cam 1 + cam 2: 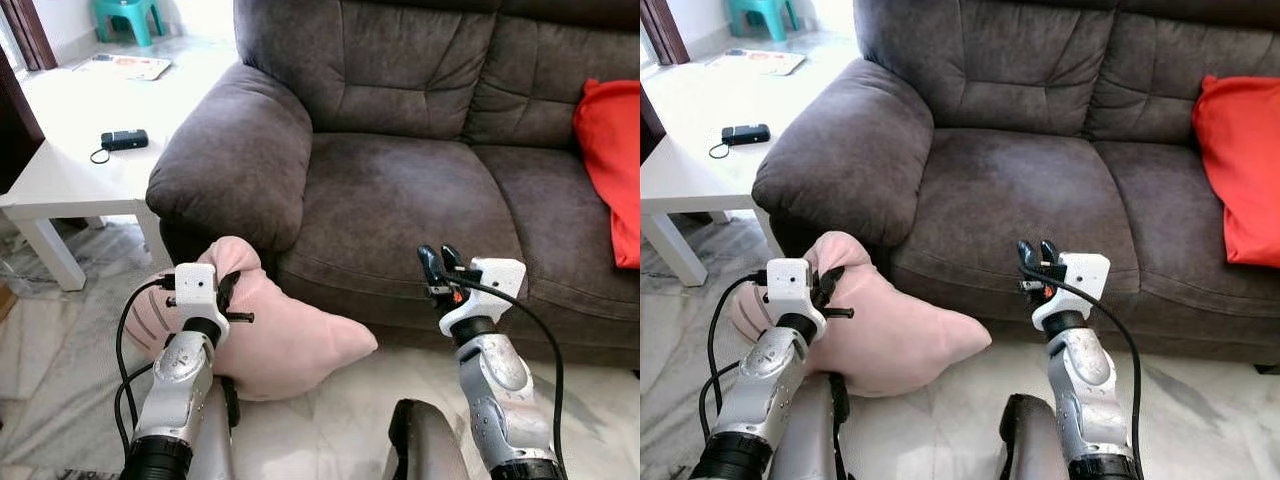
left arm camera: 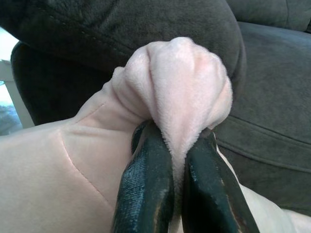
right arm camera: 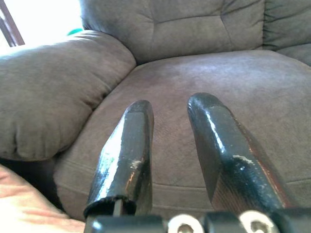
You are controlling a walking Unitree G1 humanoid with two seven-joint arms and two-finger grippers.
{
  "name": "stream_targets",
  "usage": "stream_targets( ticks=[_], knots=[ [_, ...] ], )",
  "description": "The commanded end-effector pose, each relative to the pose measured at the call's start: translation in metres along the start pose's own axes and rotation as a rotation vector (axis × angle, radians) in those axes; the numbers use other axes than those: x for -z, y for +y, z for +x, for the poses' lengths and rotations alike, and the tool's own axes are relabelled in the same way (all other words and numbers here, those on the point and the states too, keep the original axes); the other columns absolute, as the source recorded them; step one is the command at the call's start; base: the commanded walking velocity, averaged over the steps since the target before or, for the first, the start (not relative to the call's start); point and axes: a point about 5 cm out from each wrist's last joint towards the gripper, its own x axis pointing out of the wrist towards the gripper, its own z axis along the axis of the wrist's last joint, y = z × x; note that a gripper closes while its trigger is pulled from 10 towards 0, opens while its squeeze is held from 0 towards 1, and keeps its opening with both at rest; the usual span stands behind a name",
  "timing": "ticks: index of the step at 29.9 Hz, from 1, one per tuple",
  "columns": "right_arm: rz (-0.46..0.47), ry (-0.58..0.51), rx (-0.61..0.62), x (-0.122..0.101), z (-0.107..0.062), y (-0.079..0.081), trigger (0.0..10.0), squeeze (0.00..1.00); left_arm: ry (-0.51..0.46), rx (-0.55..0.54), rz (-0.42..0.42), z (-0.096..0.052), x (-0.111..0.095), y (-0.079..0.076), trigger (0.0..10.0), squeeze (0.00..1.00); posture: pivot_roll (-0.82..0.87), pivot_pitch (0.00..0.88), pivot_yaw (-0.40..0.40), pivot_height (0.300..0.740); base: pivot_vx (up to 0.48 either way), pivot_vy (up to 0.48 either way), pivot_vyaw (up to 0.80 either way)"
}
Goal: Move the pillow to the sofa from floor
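The pink pillow [image 1: 270, 335] lies on the floor against the front of the grey sofa [image 1: 400, 200], under its armrest. The left gripper [image 2: 177, 160] is clamped on a bunched corner of it; the right gripper [image 3: 170, 145] hovers empty, fingers apart, before the seat. I think the lift should go high enough to clear the seat edge, because such a thin pinch may slip.

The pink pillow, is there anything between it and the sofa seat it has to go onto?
Nothing visible blocks it. The left gripper is shut on a corner of the pink pillow, beside the sofa armrest. The near seat cushion is bare; a red cushion sits at the sofa's far right.
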Motion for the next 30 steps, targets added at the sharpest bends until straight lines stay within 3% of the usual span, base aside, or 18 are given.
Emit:
stream_targets(
  ticks=[1, 30],
  knots=[
    [-0.015, -0.010, 0.008, -0.0020, 0.0018, -0.0039, 10.0, 0.00, -0.123, 0.021, 0.025, 0.0077, -0.0249, -0.0055, 10.0, 0.00, 0.07, 0.000, -0.096, 0.478, 0.000, 0.000, 0.00],
    [-0.006, -0.047, 0.012, -0.0037, 0.0071, 0.0005, 10.0, 0.00, -0.149, 0.037, 0.052, 0.0085, -0.0308, -0.0059, 10.0, 0.00, 0.08, 0.000, -0.081, 0.478, 0.000, 0.000, 0.00]
  ],
)
